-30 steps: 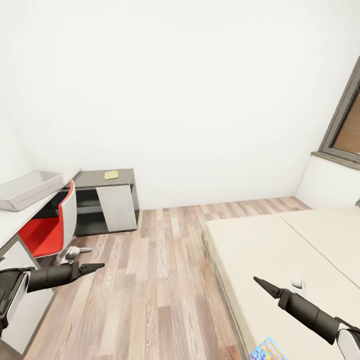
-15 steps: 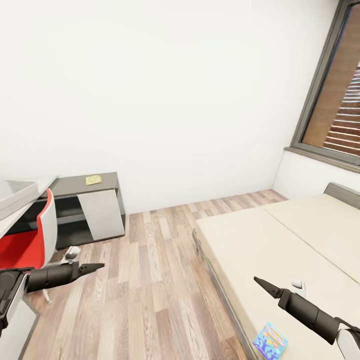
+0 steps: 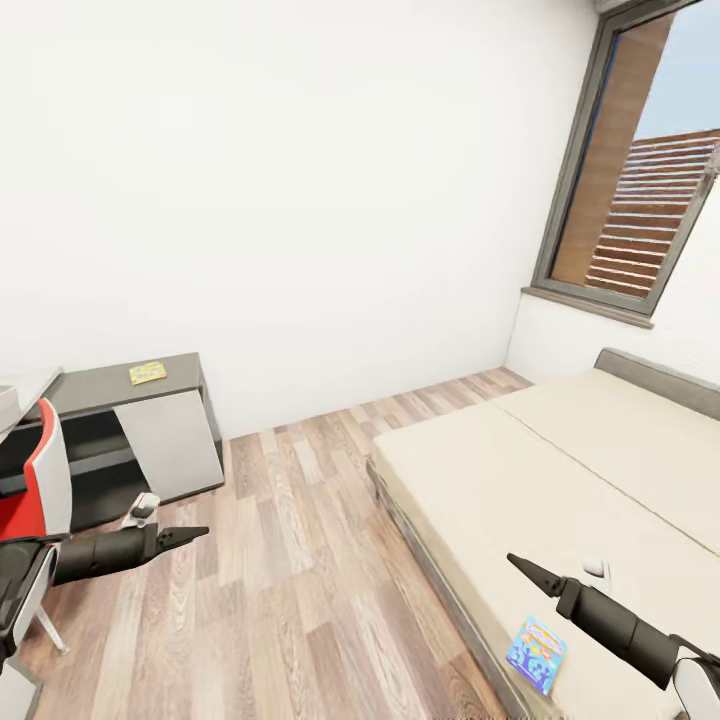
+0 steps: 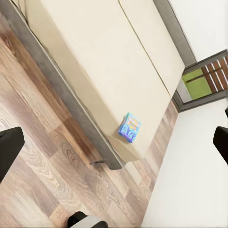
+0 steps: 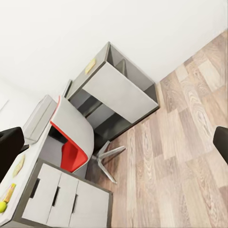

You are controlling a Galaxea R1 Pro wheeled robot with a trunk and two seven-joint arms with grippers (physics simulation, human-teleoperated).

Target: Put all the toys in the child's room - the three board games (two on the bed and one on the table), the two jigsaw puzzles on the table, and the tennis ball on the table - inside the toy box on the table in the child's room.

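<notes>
White walls and plank floor surround me; both pincers, left and right, hang spread and empty. One light blue board game lies on the bed at 5 o'clock, unpicked; the toy box sits on the worktop; collecting seems barely begun

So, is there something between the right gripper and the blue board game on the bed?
Nothing visible. The blue board game lies flat near the bed edge, with bare mattress between it and the right gripper.
</notes>
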